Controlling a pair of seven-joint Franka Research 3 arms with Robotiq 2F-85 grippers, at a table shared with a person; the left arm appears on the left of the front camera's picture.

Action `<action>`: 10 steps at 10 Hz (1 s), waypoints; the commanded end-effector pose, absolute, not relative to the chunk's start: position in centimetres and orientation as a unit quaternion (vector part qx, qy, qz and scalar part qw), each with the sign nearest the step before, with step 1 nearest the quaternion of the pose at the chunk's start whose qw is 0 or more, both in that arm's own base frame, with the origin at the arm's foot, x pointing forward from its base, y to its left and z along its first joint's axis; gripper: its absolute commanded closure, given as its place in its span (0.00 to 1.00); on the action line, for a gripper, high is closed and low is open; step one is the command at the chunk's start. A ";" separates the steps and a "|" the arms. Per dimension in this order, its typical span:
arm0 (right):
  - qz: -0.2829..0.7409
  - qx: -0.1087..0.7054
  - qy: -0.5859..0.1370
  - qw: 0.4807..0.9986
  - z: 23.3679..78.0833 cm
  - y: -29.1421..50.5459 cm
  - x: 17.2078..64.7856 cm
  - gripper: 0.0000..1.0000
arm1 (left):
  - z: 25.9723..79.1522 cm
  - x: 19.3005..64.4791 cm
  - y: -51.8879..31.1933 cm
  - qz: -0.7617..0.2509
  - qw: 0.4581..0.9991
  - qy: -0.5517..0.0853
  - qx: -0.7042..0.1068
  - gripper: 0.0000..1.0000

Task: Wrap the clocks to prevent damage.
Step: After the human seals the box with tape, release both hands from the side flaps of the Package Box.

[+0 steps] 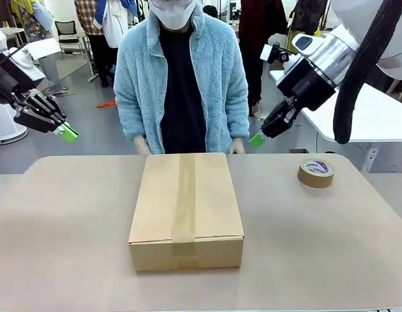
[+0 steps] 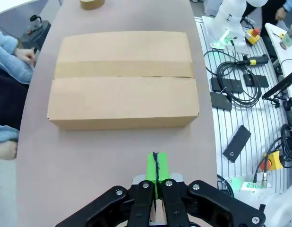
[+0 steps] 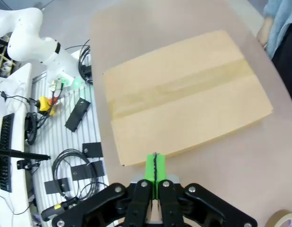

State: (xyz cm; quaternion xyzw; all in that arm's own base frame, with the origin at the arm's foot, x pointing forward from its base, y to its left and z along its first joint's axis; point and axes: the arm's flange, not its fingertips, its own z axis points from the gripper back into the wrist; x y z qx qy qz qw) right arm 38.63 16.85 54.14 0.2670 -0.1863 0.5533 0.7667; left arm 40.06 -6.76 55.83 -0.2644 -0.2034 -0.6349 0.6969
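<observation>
Cardboard box (image 1: 186, 208), taped shut, lies mid-counter (image 1: 71, 260), long axis running toward the person. My left end effector (image 1: 67, 133) hovers at its 10 o'clock, my right end effector (image 1: 257, 138) at its 1 o'clock and nearer; both are closed on nothing.

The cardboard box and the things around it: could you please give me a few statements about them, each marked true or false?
1. The cardboard box is closed, with a strip of tape running along its top. True.
2. The roll of tape sits on top of the box. False: it lies on the table, apart from the box, towards the robot's right.
3. The left gripper is shut and holds nothing. True.
4. The right gripper is clamped on the edge of the box. False: it hangs shut in the air above the table, touching nothing.
5. The person's hands are at the far edge of the table, behind the box. True.
</observation>
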 end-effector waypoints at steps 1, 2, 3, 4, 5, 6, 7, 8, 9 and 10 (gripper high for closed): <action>0.558 0.249 -0.204 0.765 54.9 17.4 38.2 0.99 | 55.3 40.4 -7.3 -0.636 0.695 -0.201 -0.270 1.00; 0.558 0.249 -0.204 0.765 54.9 17.4 38.2 0.99 | 55.3 40.4 -7.3 -0.636 0.695 -0.201 -0.270 1.00; 0.558 0.249 -0.204 0.765 54.9 17.4 38.2 0.99 | 55.3 40.4 -7.3 -0.636 0.695 -0.201 -0.270 1.00; 0.558 0.249 -0.204 0.765 54.9 17.4 38.2 0.99 | 55.3 40.4 -7.3 -0.636 0.695 -0.201 -0.270 1.00; 0.558 0.249 -0.204 0.765 54.9 17.4 38.2 0.99 | 55.3 40.4 -7.3 -0.636 0.695 -0.201 -0.270 1.00; 0.558 0.249 -0.204 0.765 54.9 17.4 38.2 0.99 | 55.3 40.4 -7.3 -0.636 0.695 -0.201 -0.270 1.00; 0.558 0.249 -0.204 0.765 54.9 17.4 38.2 0.99 | 55.3 40.4 -7.3 -0.636 0.695 -0.201 -0.270 1.00; 0.558 0.249 -0.204 0.765 54.9 17.4 38.2 0.99 | 55.3 40.4 -7.3 -0.636 0.695 -0.201 -0.270 1.00; 0.558 0.249 -0.204 0.765 54.9 17.4 38.2 0.99 | 55.3 40.4 -7.3 -0.636 0.695 -0.201 -0.270 1.00; 0.558 0.249 -0.204 0.765 54.9 17.4 38.2 0.99 | 55.3 40.4 -7.3 -0.636 0.695 -0.201 -0.270 1.00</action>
